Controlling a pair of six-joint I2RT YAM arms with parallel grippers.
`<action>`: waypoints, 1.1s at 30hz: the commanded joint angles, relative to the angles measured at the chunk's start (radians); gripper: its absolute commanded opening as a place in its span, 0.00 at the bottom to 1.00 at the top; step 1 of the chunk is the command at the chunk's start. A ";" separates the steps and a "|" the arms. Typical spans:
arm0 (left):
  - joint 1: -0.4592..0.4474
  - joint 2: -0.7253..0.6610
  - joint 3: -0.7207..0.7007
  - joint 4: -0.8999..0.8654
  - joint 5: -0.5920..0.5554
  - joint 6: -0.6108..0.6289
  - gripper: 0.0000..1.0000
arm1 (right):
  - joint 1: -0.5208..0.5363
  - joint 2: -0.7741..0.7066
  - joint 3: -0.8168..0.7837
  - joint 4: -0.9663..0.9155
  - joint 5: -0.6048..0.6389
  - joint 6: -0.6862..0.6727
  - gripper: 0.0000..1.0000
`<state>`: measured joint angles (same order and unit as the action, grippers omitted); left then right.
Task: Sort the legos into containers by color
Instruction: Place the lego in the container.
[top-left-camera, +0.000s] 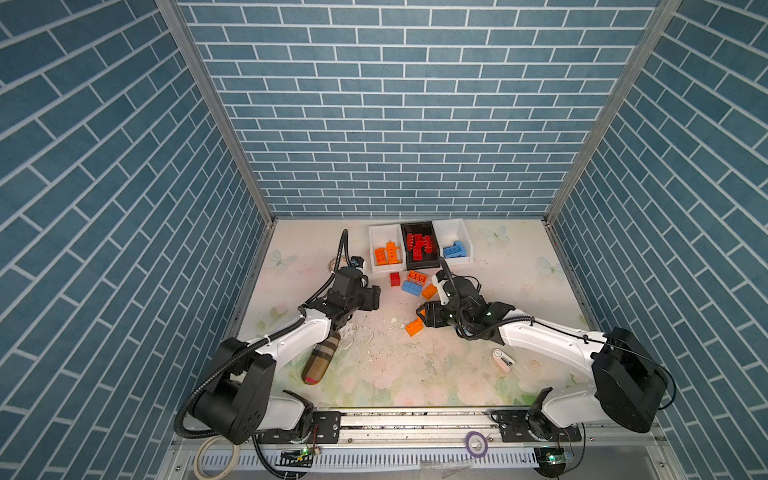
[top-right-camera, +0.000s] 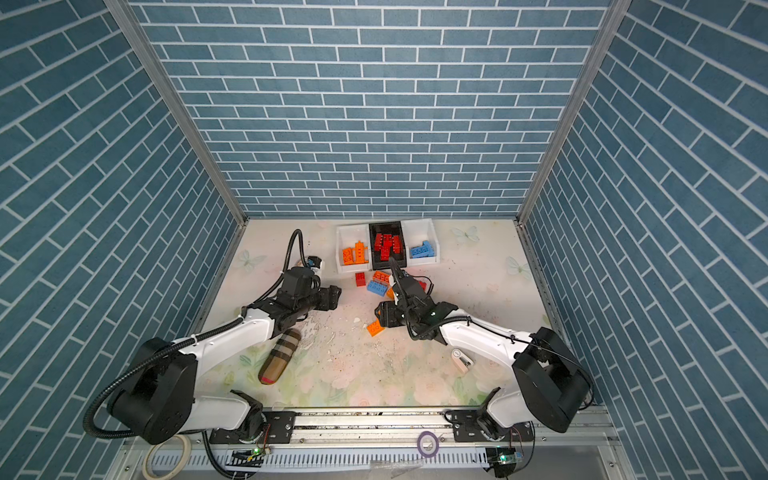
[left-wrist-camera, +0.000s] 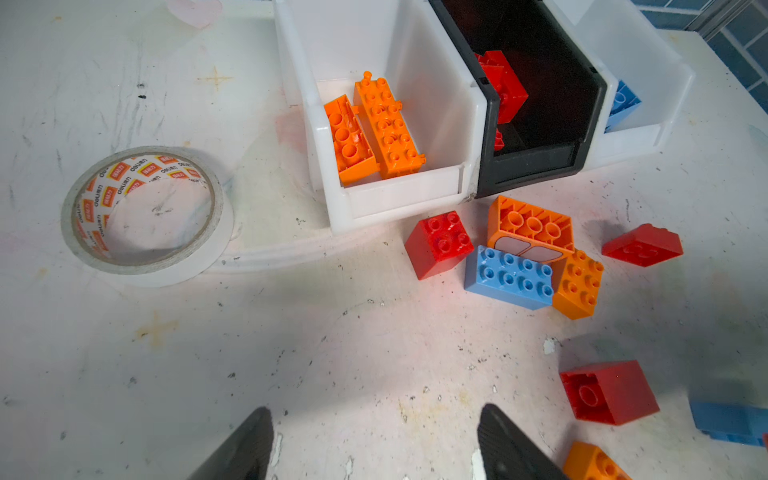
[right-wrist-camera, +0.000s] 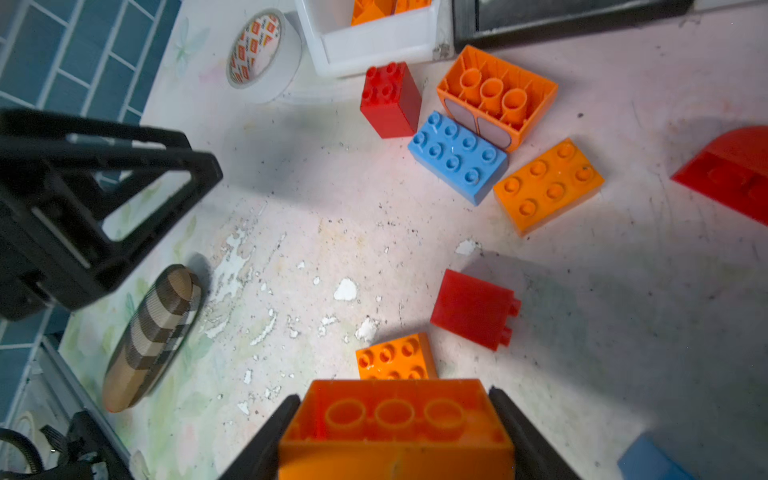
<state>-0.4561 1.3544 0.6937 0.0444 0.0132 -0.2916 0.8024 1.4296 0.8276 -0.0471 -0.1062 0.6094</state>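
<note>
The right gripper (right-wrist-camera: 395, 401) clamps an orange brick (right-wrist-camera: 395, 434) squarely between its jaws. The left gripper (left-wrist-camera: 374, 419) stands wide open and empty over the bare table (left-wrist-camera: 208, 353), with the loose bricks (left-wrist-camera: 509, 276) lying ahead, just before the bins (left-wrist-camera: 399, 199).

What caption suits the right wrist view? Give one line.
Right gripper, jaws shut on an orange plastic lego brick, above a loose orange studded brick on the scuffed white table.

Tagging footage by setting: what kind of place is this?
Probably a robot test booth, not a home: brick-print panel walls in aluminium framing, two arms mounted on a metal rail, and a scuffed floral tabletop.
</note>
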 joint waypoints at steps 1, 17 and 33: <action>-0.001 -0.027 -0.013 -0.061 0.004 0.004 0.79 | -0.037 0.032 0.076 0.078 -0.073 -0.062 0.52; -0.063 -0.133 -0.112 -0.137 -0.040 -0.075 0.78 | -0.187 0.324 0.412 0.264 -0.338 -0.033 0.51; -0.126 -0.230 -0.198 -0.160 -0.053 -0.176 0.78 | -0.245 0.767 0.851 0.374 -0.424 0.102 0.51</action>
<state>-0.5724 1.1446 0.5144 -0.1070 -0.0254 -0.4316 0.5648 2.1452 1.6051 0.3027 -0.4976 0.6708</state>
